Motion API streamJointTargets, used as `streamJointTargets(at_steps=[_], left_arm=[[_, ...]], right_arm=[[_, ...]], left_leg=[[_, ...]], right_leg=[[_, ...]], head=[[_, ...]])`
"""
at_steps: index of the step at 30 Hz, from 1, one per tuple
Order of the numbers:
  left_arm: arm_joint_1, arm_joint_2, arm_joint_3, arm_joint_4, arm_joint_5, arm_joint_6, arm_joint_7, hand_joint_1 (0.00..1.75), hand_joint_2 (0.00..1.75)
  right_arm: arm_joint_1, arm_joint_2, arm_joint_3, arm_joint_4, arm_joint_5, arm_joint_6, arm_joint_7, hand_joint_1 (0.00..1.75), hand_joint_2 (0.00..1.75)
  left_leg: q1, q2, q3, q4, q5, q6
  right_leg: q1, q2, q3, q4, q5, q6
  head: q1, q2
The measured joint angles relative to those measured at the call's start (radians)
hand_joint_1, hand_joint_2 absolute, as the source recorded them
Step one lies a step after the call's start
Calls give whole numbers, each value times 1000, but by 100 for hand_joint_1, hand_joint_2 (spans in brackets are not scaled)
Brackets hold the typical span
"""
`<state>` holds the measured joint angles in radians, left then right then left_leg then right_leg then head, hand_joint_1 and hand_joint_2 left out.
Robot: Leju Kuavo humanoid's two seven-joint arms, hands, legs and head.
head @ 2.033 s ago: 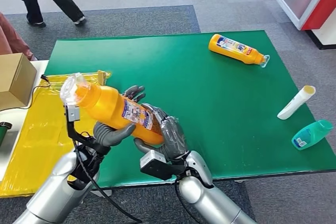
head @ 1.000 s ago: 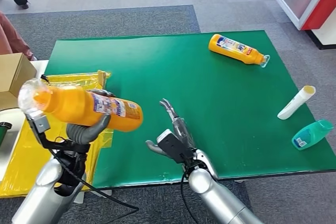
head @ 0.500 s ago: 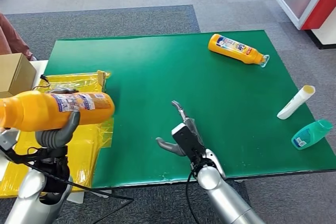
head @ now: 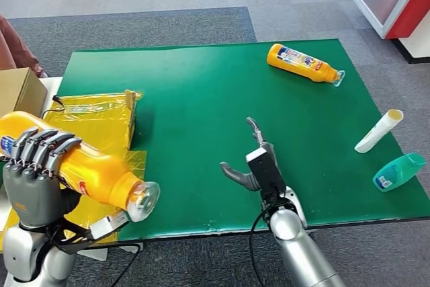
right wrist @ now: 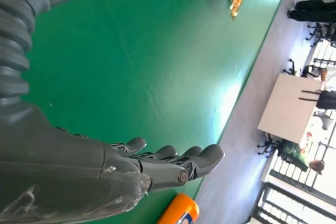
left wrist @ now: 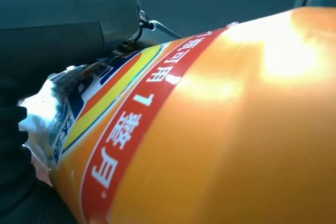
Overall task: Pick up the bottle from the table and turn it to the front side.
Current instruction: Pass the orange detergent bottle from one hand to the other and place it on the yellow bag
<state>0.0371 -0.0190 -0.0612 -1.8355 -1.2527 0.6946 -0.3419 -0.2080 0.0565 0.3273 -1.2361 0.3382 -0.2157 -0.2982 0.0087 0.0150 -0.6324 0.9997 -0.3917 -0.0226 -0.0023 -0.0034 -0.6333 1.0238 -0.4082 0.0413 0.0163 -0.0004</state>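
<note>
Green table [head: 213, 92], grey floor around | our left hand [head: 35, 179] grips the orange bottle [head: 91, 173] past the table's left edge, cap pointing right | our right hand [head: 253, 162] hovers empty, fingers spread, near the front edge | risk: smooth bottle may slip while turning.

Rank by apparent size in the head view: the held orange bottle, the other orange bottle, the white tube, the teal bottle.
1. Held orange bottle, though it's nearest the camera.
2. Far orange bottle.
3. White tube and teal bottle: too alike to rank.
</note>
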Motion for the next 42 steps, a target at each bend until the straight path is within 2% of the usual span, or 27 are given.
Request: streamJointTargets(at_steps=[3, 6, 20, 22, 23, 24, 27, 28, 29, 33, 42], left_arm=[[6, -6, 13, -16, -193, 0, 107, 175, 175], [12, 8, 20, -23, -279, 1, 176, 175, 175], [22, 34, 58, -20, -283, -1, 147, 175, 175], [21, 48, 72, -3, -283, -28, 166, 175, 175], [18, 70, 71, 10, -283, -62, 217, 175, 175], [10, 101, 57, 27, -283, -111, 307, 175, 175], [-42, 199, -55, 97, -279, -294, 624, 175, 175], [-55, 213, -95, 126, -272, -344, 668, 175, 175], [-64, 219, -126, 154, -261, -383, 667, 175, 175], [-85, 230, -178, 256, -215, -464, 547, 175, 175], [-119, 235, -203, 387, -160, -520, 500, 175, 175]], right_arm=[[-1, 0, -17, -27, 5, 4, 3, 0, 175], [-1, 0, -29, -55, 11, 11, 11, 0, 175], [0, 0, -39, -97, 17, 17, 16, 0, 175], [1, 0, -40, -103, 20, 18, 18, 0, 175], [2, 0, -40, -107, 22, 20, 20, 0, 175], [3, 0, -42, -113, 25, 24, 22, 0, 175], [9, 0, -52, -134, 40, 44, 30, 0, 175], [10, 1, -54, -141, 45, 52, 32, 0, 175], [11, 1, -56, -147, 50, 60, 34, 0, 175], [13, 2, -63, -159, 59, 80, 41, 0, 175], [15, 9, -65, -173, 64, 89, 42, 0, 175]], left_leg=[[0, 0, 0, 0, 1, 0], [0, 0, 0, 0, 1, -1], [0, 0, 0, 0, 0, -1], [0, 0, 0, 0, 1, -1], [0, 0, 0, 0, 1, -1], [0, 0, 0, 0, 1, -2], [0, -1, 0, -1, 3, -2], [0, -1, 0, -1, 3, -2], [0, -1, 0, -1, 3, -2], [0, 0, 0, -1, 3, -2], [0, 0, 0, -1, 2, -2]], right_leg=[[0, 0, 0, 0, 0, 0], [0, 0, 0, 0, 0, 0], [0, 0, 0, 0, 0, 0], [0, 0, 0, 0, 0, 0], [0, 0, -2, 0, 0, 0], [0, 0, -3, 0, 0, -1], [0, -1, -2, 0, 1, -1], [0, -1, -2, 1, 1, -1], [0, -1, -1, 1, 1, -1], [0, 1, -2, 0, 2, -1], [0, 0, -3, 0, 2, -1]], head=[[0, 0], [0, 0], [0, 0], [0, 0], [0, 0], [0, 0], [-1, 0], [0, 0], [0, 0], [0, 0], [0, 0]])
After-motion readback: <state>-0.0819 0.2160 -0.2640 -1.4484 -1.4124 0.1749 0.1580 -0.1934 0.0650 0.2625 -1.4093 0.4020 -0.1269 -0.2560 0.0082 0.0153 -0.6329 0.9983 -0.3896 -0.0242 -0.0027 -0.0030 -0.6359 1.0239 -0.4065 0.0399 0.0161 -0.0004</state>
